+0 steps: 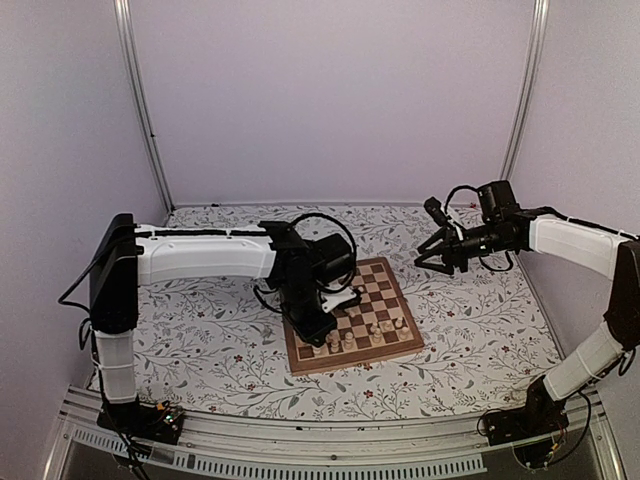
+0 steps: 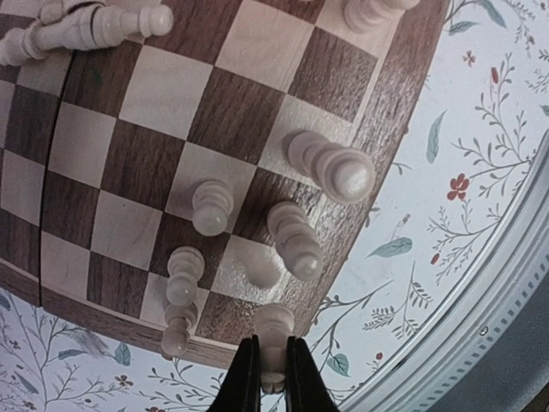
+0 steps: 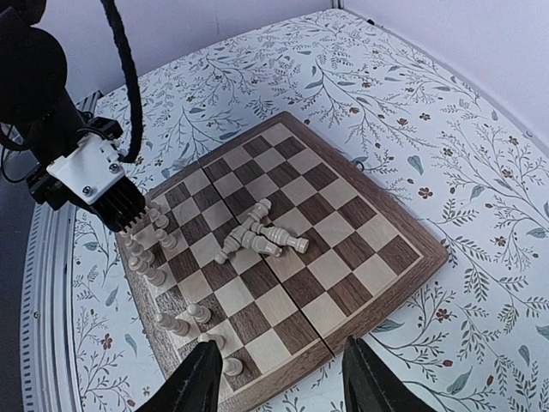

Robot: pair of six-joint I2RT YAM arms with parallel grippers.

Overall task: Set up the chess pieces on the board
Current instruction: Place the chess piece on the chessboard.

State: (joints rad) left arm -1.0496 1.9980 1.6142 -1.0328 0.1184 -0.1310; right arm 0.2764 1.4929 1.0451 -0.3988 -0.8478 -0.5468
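Note:
The board (image 1: 392, 300) lies on the floral cloth in front of the arms, and it sits in the middle of the right wrist view. My left gripper (image 2: 273, 345) is shut on a cream chess piece (image 2: 274, 321), held upright over the corner square by the border (image 2: 94, 313). Other chess pieces (image 2: 296, 239) stand on the squares just beyond it, and a few lie toppled in the middle of the board. In the right wrist view, several lie in a heap (image 3: 257, 237) mid-board. My right gripper (image 3: 281, 348) hangs open in the air, right of the board, holding nothing.
A row of standing pieces (image 3: 147, 262) lines the board edge beneath the left gripper (image 3: 127, 210). The table's metal front rail (image 2: 506, 283) runs close to the board's corner. The left arm (image 1: 210, 255) reaches across the cloth from the left.

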